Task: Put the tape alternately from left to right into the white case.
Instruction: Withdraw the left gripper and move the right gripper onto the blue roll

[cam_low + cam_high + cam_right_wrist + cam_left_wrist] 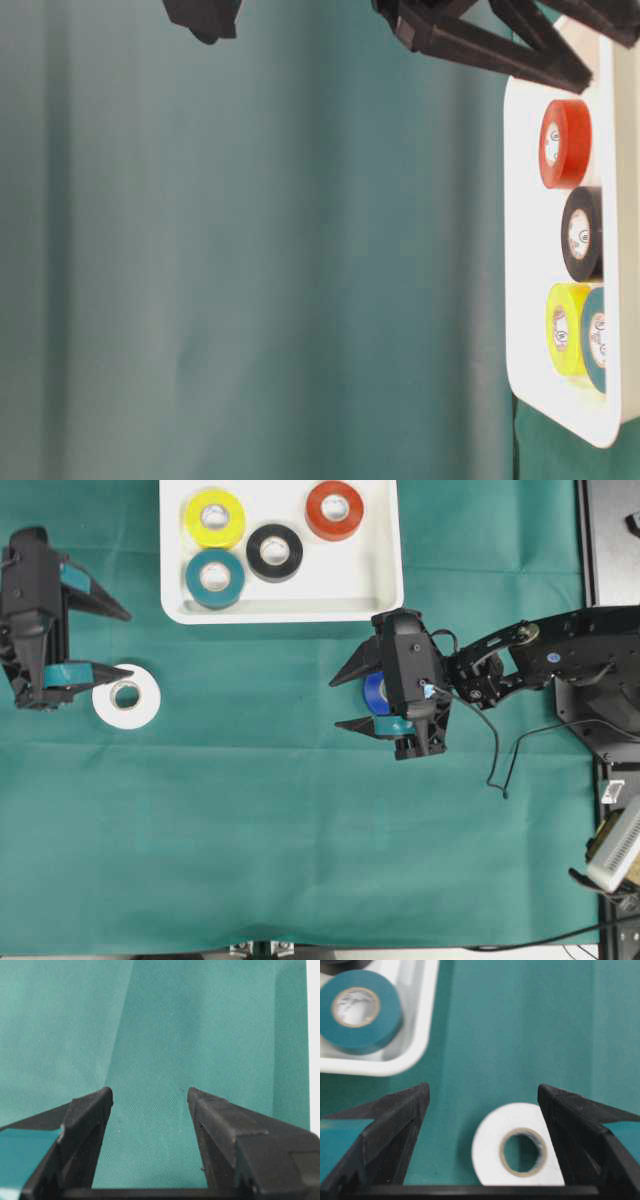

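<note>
Left gripper (122,640) spread wide, empty, white roll (127,696) flat on cloth just beside its lower finger; right gripper (342,702) spread, blue roll (374,692) lying on cloth beneath it, unpinched; yellow, teal, black, red rolls inside white case (380,600) beyond both.

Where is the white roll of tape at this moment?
In the overhead view the white roll lies flat on the green cloth at the left, outside the white case, beside the open left gripper.
</note>
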You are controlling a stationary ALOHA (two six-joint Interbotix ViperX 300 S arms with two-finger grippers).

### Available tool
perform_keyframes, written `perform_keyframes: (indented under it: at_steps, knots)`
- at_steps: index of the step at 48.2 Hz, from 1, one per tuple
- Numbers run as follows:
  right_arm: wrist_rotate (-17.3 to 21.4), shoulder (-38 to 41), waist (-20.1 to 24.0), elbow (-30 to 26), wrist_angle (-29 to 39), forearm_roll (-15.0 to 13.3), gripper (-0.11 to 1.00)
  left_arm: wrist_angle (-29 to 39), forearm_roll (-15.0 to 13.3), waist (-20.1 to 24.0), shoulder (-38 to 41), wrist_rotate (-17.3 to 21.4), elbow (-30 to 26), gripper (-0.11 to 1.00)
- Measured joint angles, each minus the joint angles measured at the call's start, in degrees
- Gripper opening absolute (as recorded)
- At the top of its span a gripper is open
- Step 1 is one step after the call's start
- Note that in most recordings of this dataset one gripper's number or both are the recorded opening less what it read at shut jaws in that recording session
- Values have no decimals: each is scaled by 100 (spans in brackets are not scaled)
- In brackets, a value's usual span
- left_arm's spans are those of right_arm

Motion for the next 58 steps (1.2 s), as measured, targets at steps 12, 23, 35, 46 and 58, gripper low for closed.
perform_keyframes:
  at_steps: [12, 23, 35, 46, 58]
  knots:
    - [0, 0, 0, 0, 9, 0, 71, -9, 0, -149, -26, 0, 35, 79]
    - [0, 0, 18, 0, 9, 0, 71, -9, 0, -158, -26, 0, 35, 79]
    - [44, -26, 18, 35, 167, 9, 71, -9, 0, -158, -26, 0, 35, 79]
    - [343, -255, 26, 369, 457, 132, 71, -9, 0, -158, -26, 0, 44, 79]
    - [949, -624, 378, 773, 853, 185, 71, -9, 0, -158, -26, -9, 44, 79]
